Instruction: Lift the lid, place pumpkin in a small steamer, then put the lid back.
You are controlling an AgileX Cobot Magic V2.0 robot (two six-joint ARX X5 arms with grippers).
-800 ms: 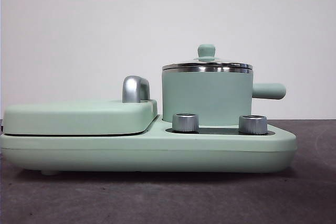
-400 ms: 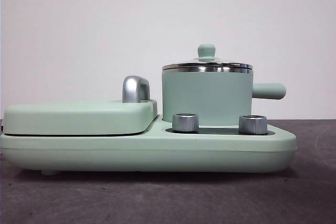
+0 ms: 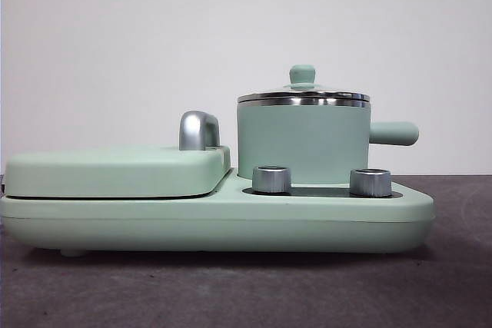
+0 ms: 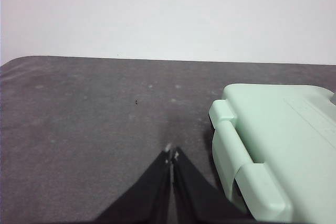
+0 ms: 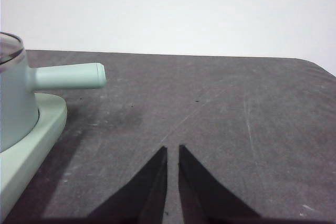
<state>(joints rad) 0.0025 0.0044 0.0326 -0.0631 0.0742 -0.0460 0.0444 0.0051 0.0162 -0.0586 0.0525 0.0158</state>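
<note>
The small steamer stands on the right half of the appliance, its stubby handle pointing right. The lid rests on it, mint-green knob on top. In the right wrist view the steamer and a sliver of the lid sit at the frame's edge. My right gripper hovers over bare table beside the steamer's handle, shut and holding nothing. My left gripper is shut and holding nothing, low over the table by the griddle end. The pumpkin is out of view.
A wide mint-green appliance base with two silver knobs carries a flat griddle cover with a silver handle. The cover's hinged end lies close to my left gripper. Dark grey table and a white wall surround it.
</note>
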